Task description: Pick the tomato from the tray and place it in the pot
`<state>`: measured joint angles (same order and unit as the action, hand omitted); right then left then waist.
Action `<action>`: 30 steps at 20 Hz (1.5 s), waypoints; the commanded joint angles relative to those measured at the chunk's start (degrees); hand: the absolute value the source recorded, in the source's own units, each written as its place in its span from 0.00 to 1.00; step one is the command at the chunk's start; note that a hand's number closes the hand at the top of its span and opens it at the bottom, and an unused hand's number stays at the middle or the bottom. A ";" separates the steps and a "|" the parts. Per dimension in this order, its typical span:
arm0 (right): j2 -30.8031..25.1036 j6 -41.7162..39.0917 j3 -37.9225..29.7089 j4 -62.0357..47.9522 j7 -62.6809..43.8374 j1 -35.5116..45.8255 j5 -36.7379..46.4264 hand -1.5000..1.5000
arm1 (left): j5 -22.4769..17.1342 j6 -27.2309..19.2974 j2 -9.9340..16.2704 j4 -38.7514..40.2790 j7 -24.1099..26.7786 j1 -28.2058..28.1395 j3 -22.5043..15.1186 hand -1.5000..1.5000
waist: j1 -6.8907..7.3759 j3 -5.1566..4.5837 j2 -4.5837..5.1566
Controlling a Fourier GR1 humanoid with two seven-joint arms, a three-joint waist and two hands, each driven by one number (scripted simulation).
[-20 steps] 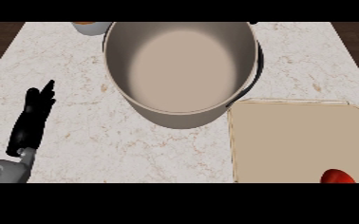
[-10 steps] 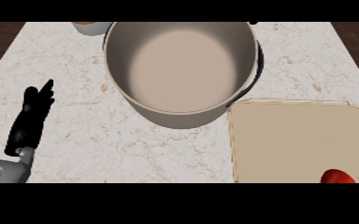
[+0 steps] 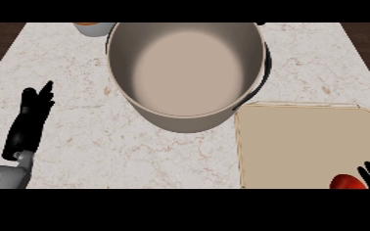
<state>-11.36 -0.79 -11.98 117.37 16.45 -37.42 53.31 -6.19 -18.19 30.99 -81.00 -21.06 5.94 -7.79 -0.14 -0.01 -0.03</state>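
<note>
The counter [image 3: 80, 142] is white with thin brown veins, and it fills most of the view. On it stands the big pot [image 3: 186, 73], round and deep, with nothing inside it. Just beside the pot, toward the lower right, lies the flat tan tray [image 3: 303, 142], and its top corner comes right up to the pot's side. At the top edge, left of the pot, a small cup [image 3: 94, 28] with something orange in it peeks in. The job looks like it has hardly begun — the tomato [image 3: 345, 181] is not in the pot yet; it sits at the tray's lower right corner, half cut off by the view's edge. So the picking up, the carrying over and the putting down are all left to do, I think. The left hand [image 3: 29, 125] rests at the left edge of the view, well apart from the pot and the tray, with its fingers straight and close together, pointing up, and it holds nothing. Of the right hand [image 3: 363, 172] only a few dark fingertips show at the right edge, just beside the tomato — I cannot tell if they touch it, or if the fingers are spread or curled.
</note>
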 commanded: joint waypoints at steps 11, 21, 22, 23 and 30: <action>1.93 -5.65 -1.04 -7.48 -2.06 9.43 2.70 0.00 | 4.94 5.09 -4.54 3.71 1.56 2.10 5.77 0.50 | -0.12 0.00 0.03; 4.68 -4.38 0.76 -12.56 -3.85 14.93 8.12 0.00 | 9.36 5.36 -8.14 -4.01 -2.72 -2.22 6.14 0.50 | 0.17 0.02 0.00; 4.15 -4.50 -1.14 -11.06 -1.63 12.17 5.97 0.00 | 6.14 9.99 -5.77 3.48 4.90 -1.50 10.74 0.50 | -0.07 -0.01 0.02; 5.67 -2.14 -0.25 -11.44 1.53 8.91 5.40 1.00 | 7.99 7.94 -6.35 -5.25 -4.31 -2.07 7.81 0.50 | -0.03 0.03 -0.07; 3.55 2.06 -2.35 -11.02 4.39 13.66 7.28 1.00 | 8.44 9.61 -6.28 0.47 -1.51 1.32 9.94 0.50 | -0.26 0.01 0.00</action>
<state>-9.18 -2.85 -14.54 104.53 20.58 -25.30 59.48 1.60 -9.36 24.86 -81.57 -21.42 5.07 1.94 -0.65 -0.44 -0.11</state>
